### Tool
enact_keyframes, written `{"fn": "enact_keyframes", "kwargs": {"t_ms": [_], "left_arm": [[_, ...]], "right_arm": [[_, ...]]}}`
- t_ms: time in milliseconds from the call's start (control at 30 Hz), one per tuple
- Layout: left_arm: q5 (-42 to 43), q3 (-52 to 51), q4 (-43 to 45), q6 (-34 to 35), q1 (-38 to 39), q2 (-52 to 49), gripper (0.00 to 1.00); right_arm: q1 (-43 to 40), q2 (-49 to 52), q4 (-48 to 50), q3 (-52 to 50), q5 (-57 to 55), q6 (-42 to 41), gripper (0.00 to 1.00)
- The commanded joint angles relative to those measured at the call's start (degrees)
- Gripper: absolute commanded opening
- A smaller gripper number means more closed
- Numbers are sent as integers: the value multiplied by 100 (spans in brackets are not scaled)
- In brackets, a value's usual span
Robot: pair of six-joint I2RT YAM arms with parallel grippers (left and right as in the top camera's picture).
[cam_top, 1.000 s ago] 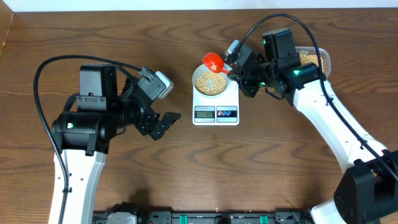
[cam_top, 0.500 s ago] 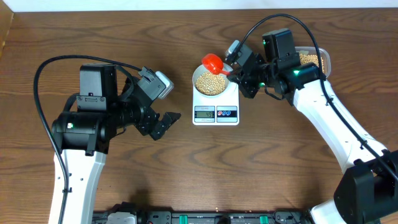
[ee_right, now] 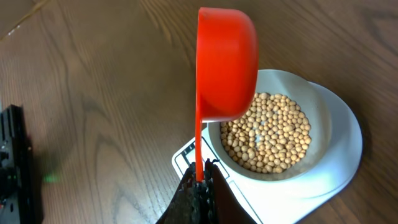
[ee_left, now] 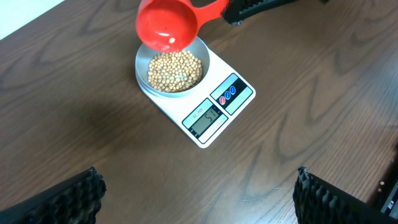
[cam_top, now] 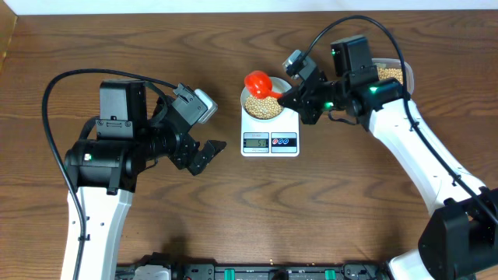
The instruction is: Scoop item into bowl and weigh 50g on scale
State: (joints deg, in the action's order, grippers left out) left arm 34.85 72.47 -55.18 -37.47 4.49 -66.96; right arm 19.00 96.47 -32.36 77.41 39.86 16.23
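The tan beans [cam_top: 266, 107] fill the pale bowl [cam_top: 244, 103], which stands on the white scale [cam_top: 292, 124] at mid-table. My right gripper [cam_top: 289, 95] is shut on the thin handle of a red scoop [cam_top: 257, 82]. The scoop's cup hangs tipped on its side over the bowl's far left rim. In the right wrist view the scoop [ee_right: 227, 62] stands above the beans [ee_right: 267, 130], my right gripper [ee_right: 200, 171] pinching its handle; the cup's inside is hidden. My left gripper [cam_top: 210, 152] stays open left of the scale [ee_left: 239, 93], nothing between its fingers [ee_left: 87, 193].
A clear plastic tub [cam_top: 393, 74] with more beans sits at the back right, partly behind my right arm. The scale's display [ee_left: 207, 118] faces the table's front edge. Bare wooden tabletop lies around the scale.
The red scoop has shifted a little left over the bowl and tipped further as my right wrist turned. My left arm has not moved.
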Motion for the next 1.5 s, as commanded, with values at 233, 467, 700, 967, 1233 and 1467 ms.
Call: {"fn": "enact_keyframes", "kwargs": {"t_ms": [233, 467, 700, 967, 1233, 1467], "left_arm": [[116, 164, -4, 26, -35, 31, 99], [116, 164, -4, 26, -35, 31, 99], [116, 164, -4, 26, -35, 31, 99], [116, 164, -4, 26, -35, 31, 99], [116, 164, -4, 26, -35, 31, 99], [116, 164, -4, 26, -35, 31, 99]], "right_arm": [[-890, -114, -136, 15, 468, -127, 1], [-1416, -164, -275, 15, 470, -122, 1], [-1102, -164, -306, 15, 468, 13, 1], [-472, 42, -254, 15, -83, 420, 1], [-48, 737, 44, 15, -1132, 831, 1], [258, 1005, 175, 15, -1405, 1091, 1]]}}
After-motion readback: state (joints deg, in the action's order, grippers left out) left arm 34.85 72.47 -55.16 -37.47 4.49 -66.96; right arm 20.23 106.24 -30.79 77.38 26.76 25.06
